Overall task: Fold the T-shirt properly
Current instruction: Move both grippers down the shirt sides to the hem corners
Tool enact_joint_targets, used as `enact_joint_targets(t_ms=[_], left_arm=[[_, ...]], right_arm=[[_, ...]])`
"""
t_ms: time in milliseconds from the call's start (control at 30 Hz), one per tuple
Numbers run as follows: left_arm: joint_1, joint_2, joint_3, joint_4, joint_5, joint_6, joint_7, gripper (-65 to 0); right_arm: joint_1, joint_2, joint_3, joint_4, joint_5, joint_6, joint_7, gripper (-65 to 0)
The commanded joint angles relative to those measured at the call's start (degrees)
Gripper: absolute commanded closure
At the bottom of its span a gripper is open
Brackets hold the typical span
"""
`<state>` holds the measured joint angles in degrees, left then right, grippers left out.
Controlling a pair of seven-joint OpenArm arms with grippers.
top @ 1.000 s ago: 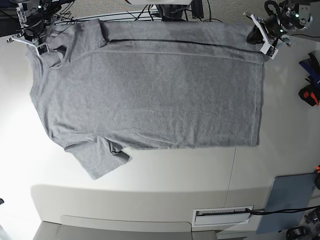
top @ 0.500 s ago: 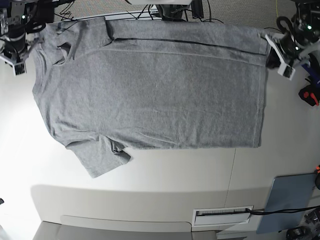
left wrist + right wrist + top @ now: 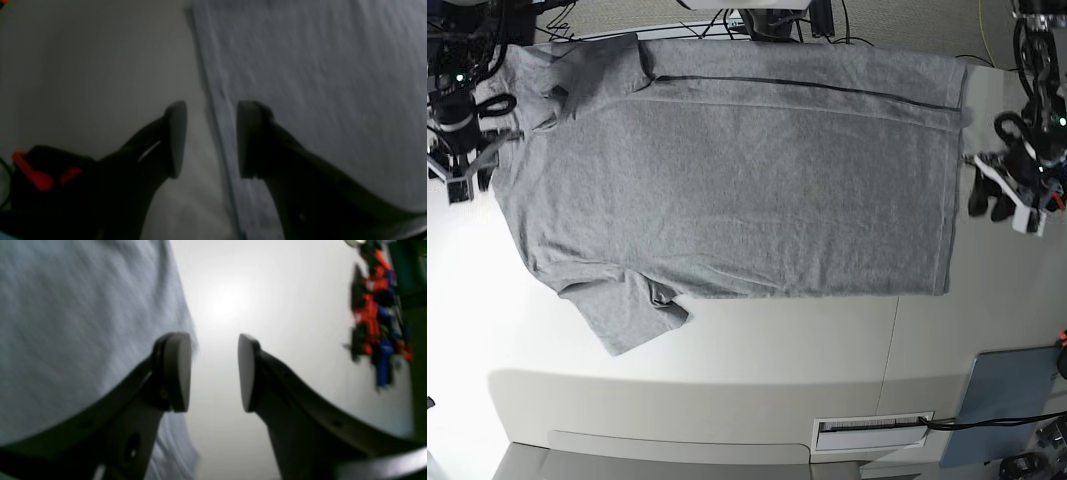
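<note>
The heather-grey T-shirt (image 3: 737,170) lies flat on the white table (image 3: 757,340), plain side up. Its far long edge is folded over, its neck end is at the left, and one sleeve (image 3: 627,315) sticks out at the lower left. My left gripper (image 3: 992,198) is open just off the hem at the right. In the left wrist view its gripper (image 3: 210,140) straddles the hem edge of the shirt (image 3: 317,83), holding nothing. My right gripper (image 3: 460,180) is open beside the shoulder at the left. In the right wrist view its gripper (image 3: 215,373) is over bare table, with the shirt (image 3: 66,306) to its left.
A red and black tool (image 3: 33,170) lies by the left gripper. Red and blue items (image 3: 377,330) lie near the right gripper. A blue-grey pad (image 3: 1007,400) and a white labelled plate (image 3: 872,432) sit at the front right. Cables (image 3: 777,20) run behind the table.
Both grippers have left the shirt's far corners, moving outward and then toward the near side along the shirt's ends. The shirt has stayed flat with its far edge folded.
</note>
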<state>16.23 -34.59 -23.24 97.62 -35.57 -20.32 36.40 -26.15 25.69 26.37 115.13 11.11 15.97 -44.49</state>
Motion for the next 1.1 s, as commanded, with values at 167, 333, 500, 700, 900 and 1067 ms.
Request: enact_joint_targets(t_ms=[167,333,500,700,900,1067], left_arm=[[-8.44,-1.11,1.84,-5.84,-1.92,-0.68,0.63,-25.7],[-15.69,-1.05,11.67,-11.56,2.91,1.46,-1.01,-25.7],[-25.88,1.38,19.43,-21.31,8.44,5.95,-3.15,-25.7],[-38.60,6.45,21.20,-36.83,10.84,5.95,-3.37,-25.7],[-47.50,8.02,21.20,-50.07,17.70,8.55,-4.24,-25.8],[-48.26,7.78,21.20,-51.52,18.03,6.86,-3.50,-25.8]], right_arm=[[6.25,0.96,-1.38,-4.81,4.13,0.90,1.09,-23.6],[14.03,0.96,-7.61,-12.52,4.07,0.94,-0.15,-23.6],[22.34,0.96,-12.17,-18.73,4.07,0.94,-2.51,-23.6],[28.17,0.94,-15.39,-22.29,3.87,0.98,-3.17,-23.6],[29.79,0.98,-15.54,-22.95,3.82,1.90,-3.76,-23.6],[29.81,0.96,-15.54,-22.95,3.85,2.34,-3.96,-23.6]])
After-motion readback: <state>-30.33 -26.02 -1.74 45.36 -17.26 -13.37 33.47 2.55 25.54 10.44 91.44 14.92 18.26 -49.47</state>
